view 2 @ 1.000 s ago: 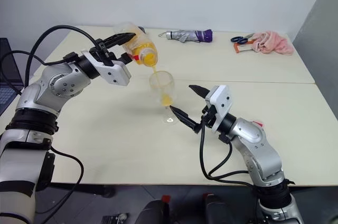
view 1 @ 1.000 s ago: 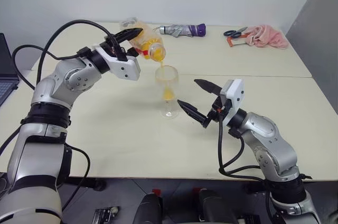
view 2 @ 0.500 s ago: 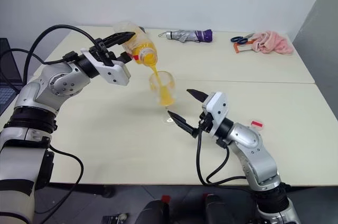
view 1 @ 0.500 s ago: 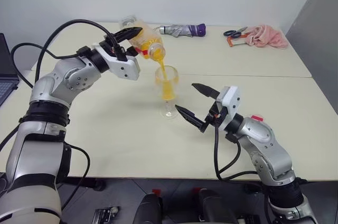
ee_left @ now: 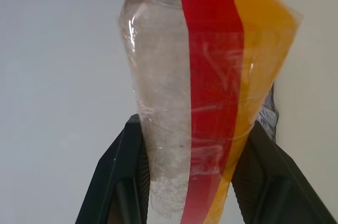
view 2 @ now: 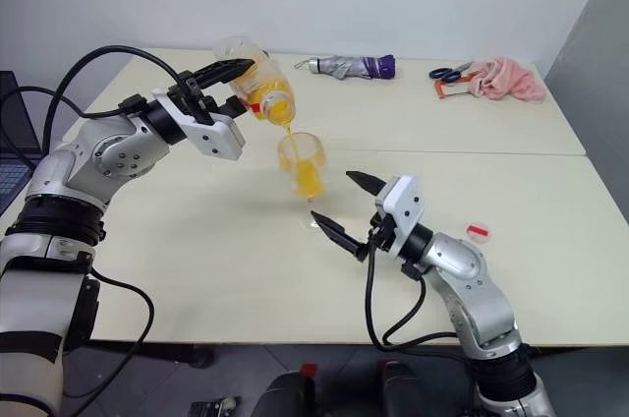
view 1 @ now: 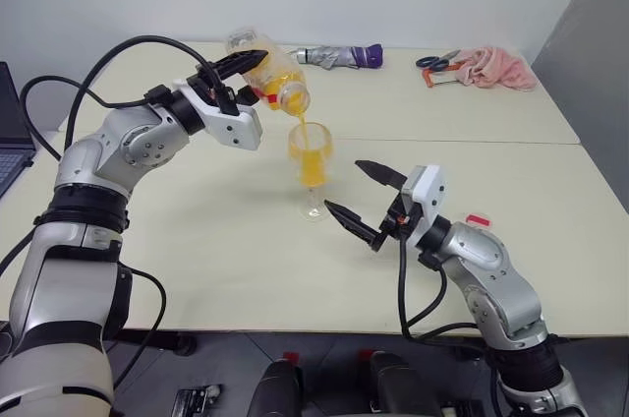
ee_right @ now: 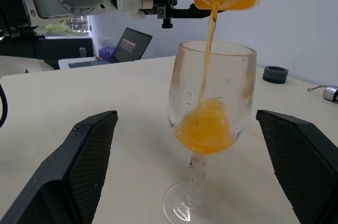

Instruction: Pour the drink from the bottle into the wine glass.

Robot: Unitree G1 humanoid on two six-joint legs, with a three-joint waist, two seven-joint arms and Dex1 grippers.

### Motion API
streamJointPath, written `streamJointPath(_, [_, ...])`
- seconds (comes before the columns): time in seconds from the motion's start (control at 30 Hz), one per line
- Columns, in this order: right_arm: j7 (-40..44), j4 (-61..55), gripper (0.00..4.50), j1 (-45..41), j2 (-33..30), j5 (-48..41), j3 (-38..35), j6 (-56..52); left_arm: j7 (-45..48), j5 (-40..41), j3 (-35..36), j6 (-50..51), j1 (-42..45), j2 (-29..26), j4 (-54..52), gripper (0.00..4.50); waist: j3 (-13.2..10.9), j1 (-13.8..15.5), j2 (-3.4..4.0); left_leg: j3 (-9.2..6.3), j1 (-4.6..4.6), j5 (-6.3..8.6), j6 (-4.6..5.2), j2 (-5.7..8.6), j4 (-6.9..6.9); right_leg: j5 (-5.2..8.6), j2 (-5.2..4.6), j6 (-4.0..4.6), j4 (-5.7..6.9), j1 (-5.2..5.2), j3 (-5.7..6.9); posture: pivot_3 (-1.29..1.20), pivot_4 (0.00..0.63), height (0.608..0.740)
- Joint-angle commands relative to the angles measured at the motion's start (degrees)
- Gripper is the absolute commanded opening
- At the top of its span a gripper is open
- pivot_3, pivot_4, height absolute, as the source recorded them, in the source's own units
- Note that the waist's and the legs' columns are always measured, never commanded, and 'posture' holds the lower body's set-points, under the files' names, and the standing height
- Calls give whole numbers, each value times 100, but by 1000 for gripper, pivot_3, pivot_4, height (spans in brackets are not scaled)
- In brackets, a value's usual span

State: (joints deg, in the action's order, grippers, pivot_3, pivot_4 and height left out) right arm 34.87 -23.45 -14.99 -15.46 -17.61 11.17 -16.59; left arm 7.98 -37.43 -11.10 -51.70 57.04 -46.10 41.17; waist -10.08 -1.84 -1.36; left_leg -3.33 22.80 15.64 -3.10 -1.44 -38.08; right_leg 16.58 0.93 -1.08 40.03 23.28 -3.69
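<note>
My left gripper (view 1: 239, 69) is shut on the bottle (view 1: 272, 76), a clear one with a red label strip (ee_left: 211, 97). It is held tipped over, mouth down, above the wine glass (view 1: 312, 155). A thin stream of orange drink (ee_right: 207, 65) runs from the bottle's mouth into the bowl, where drink (ee_right: 203, 129) has pooled. The glass stands upright on the table. My right gripper (view 1: 342, 185) stands open just right of the glass, low by its stem, with its fingers (ee_right: 79, 171) wide apart and touching nothing.
At the table's far edge lie a folded umbrella (view 1: 342, 55), scissors (view 1: 437, 61) and a pink cloth (view 1: 497, 69). A small red-and-white cap (view 1: 476, 218) lies by my right forearm. A laptop (view 1: 10, 132) sits at the far left. A seam (view 1: 491, 142) crosses the table.
The level of orange drink in the glass has risen. The bottle stays tipped and still pours. Only my right arm has moved slightly.
</note>
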Motion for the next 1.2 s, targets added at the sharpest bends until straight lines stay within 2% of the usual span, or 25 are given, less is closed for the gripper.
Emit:
streamJointPath(0.03, [7,-132,4500,-14,16,-40,2,88,-164,28,38,-24,268,-143,-57,1681,0,0,0,0,0,0,0,0,0,0,0,0,0,0,0,0,150,740])
streamJointPath(1.2, [-172,26,4500,-50,136,74,10,132,-412,-155,-65,-138,413,-252,27,1681,0,0,0,0,0,0,0,0,-1,0,0,0,2,0,0,0,150,740])
